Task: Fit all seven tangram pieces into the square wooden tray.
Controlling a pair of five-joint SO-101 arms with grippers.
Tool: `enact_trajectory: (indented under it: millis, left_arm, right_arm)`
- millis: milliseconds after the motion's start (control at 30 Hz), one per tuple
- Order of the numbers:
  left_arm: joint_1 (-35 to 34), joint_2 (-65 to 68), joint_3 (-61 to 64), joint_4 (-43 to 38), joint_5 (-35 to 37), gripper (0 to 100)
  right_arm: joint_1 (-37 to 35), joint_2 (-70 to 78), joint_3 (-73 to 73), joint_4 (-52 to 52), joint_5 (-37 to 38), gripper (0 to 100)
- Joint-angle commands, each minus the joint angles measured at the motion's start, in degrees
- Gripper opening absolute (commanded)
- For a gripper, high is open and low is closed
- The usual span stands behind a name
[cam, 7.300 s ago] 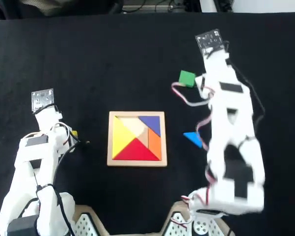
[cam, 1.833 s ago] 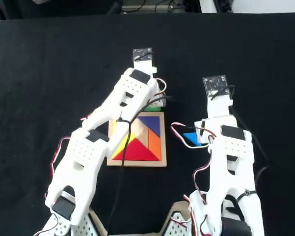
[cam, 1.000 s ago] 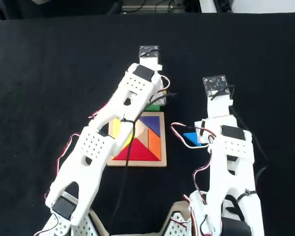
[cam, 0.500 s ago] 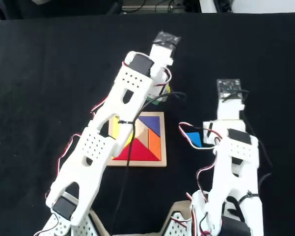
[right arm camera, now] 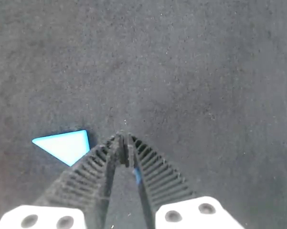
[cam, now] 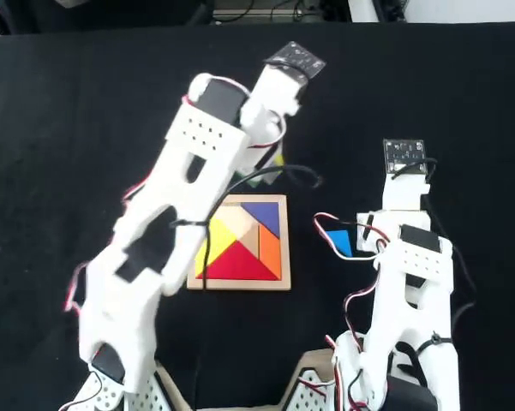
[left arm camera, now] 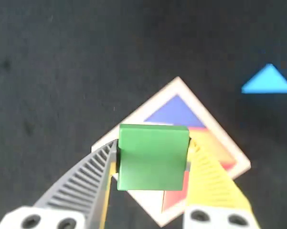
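Note:
My left gripper point(left arm camera: 152, 146) is shut on the green square point(left arm camera: 153, 163) and holds it in the air above the square wooden tray point(left arm camera: 177, 82). In the high view the left arm point(cam: 207, 154) is raised over the tray's point(cam: 238, 283) far edge. The tray holds yellow point(cam: 207, 247), red point(cam: 240, 261), dark blue point(cam: 264, 214) and orange point(cam: 271, 248) pieces around a bare wooden patch. A light blue triangle point(cam: 338, 242) lies on the cloth right of the tray. My right gripper point(right arm camera: 122, 143) is shut with nothing in it, close beside that triangle point(right arm camera: 64, 145).
A black cloth point(cam: 77, 128) covers the whole table. The right arm point(cam: 407, 274) stands to the right of the tray, with its red and white cables looping over the blue triangle. The arm bases sit at the near edge.
The left arm has risen and swung over to the tray's far edge, carrying the green square upward. The right arm has drawn back toward the near edge and lowered and now holds still.

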Motion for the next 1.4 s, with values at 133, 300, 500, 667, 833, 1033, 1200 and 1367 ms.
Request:
enact_trajectory:
  millis: [133,300,500,667,833,1033,1200,1367]
  left_arm:
    - [-1.54,-16.88,35.3,-10.64,-4.92,3]
    - [-2.68,-24.7,62.02,-36.22,-5.01,3]
    - [-6.37,-27.6,72.48,-53.1,-4.92,3]
    - [-7.25,-22.07,69.32,-53.98,-5.19,3]
    - [-5.14,-14.86,63.96,-52.75,-4.92,3]
    - [-1.45,-13.45,59.91,-49.32,-4.92,3]
    - [-0.84,-13.01,58.95,-49.23,-4.84,3]
    - [-0.66,-12.92,59.3,-49.23,-4.84,3]
  right_arm:
    - [0.44,-1.63,-2.59,0.18,-0.62,1.1]
    - [0.35,-1.63,-1.54,-1.41,-0.62,1.1]
    - [-0.18,-1.63,-1.1,-2.02,-0.53,1.1]
    - [-1.76,-1.63,-0.92,-1.93,0.62,1.1]
    - [-1.76,-1.63,-0.84,-1.93,0.97,1.1]
    - [-1.76,-1.63,-0.84,-2.02,0.97,1.1]
    - [-1.76,-1.63,-0.84,-2.02,0.97,1.1]
    - [-1.76,-1.63,-0.84,-2.11,1.05,1.1]
